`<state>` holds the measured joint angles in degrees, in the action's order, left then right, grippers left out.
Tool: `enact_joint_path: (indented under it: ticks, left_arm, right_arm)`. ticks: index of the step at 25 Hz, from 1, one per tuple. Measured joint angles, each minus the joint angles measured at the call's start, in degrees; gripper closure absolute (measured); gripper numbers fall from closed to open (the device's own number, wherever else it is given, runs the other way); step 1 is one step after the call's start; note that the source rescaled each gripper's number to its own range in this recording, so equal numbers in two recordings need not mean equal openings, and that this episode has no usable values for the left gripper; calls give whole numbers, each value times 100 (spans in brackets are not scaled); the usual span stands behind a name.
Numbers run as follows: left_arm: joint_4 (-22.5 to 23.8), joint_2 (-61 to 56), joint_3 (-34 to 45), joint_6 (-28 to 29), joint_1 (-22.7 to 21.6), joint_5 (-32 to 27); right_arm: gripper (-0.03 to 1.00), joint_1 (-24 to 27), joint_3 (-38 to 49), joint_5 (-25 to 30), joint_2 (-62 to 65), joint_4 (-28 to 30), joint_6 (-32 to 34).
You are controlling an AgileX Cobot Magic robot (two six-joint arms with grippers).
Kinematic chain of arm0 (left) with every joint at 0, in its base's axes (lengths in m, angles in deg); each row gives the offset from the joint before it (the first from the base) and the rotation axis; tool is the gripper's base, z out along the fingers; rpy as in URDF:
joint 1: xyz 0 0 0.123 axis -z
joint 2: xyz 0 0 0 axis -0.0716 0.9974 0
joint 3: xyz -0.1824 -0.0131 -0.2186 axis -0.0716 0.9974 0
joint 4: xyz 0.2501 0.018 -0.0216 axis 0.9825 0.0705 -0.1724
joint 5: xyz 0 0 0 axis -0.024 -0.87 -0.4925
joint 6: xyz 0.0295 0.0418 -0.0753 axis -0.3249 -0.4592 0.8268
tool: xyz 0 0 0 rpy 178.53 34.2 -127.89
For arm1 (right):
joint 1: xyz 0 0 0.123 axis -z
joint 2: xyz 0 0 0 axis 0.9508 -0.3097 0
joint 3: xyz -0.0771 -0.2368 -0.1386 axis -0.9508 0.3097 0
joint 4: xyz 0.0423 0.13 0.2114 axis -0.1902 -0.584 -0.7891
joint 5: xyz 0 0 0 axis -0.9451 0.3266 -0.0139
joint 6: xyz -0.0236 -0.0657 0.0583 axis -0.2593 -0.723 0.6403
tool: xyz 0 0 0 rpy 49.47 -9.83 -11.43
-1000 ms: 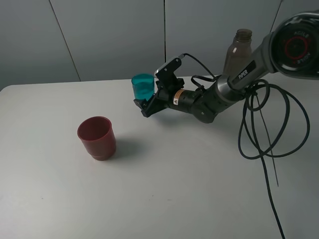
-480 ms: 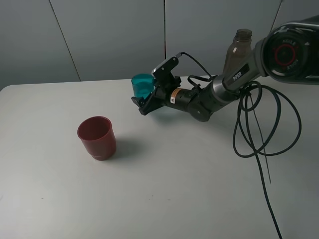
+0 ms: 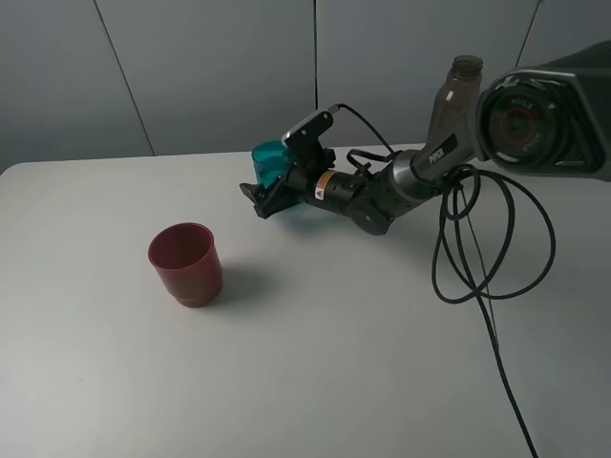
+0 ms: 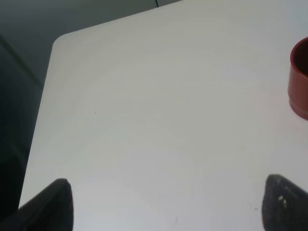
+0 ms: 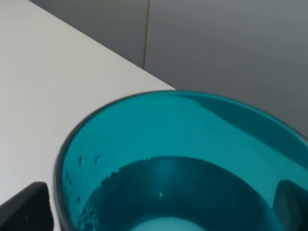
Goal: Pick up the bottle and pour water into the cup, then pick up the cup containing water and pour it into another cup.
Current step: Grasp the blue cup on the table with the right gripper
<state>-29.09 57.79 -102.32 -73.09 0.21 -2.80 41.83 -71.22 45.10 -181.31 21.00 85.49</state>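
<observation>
At table rear, near bottle, straddled cup w/ right gripper; couldn't tell if pinched. Held left gripper spread wide, empty.
Risked slip or slosh if clamped loosely on slick thin plastic. Noted smoky threaded neck, squat opaque red cup w/ stepped base, teal translucent wall w/ droplets.

We count one bottle, two cups, a teal tumbler and a dark red cup, plus one robot arm and one white table.
</observation>
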Motion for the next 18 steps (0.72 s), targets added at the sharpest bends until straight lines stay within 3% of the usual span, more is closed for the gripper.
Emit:
enact_joint_path:
  ticks: [18]
  left_arm:
    - [0,0,0,0,0,0]
  right_arm:
    - [-3,0,-37,-50,-94,-365,314]
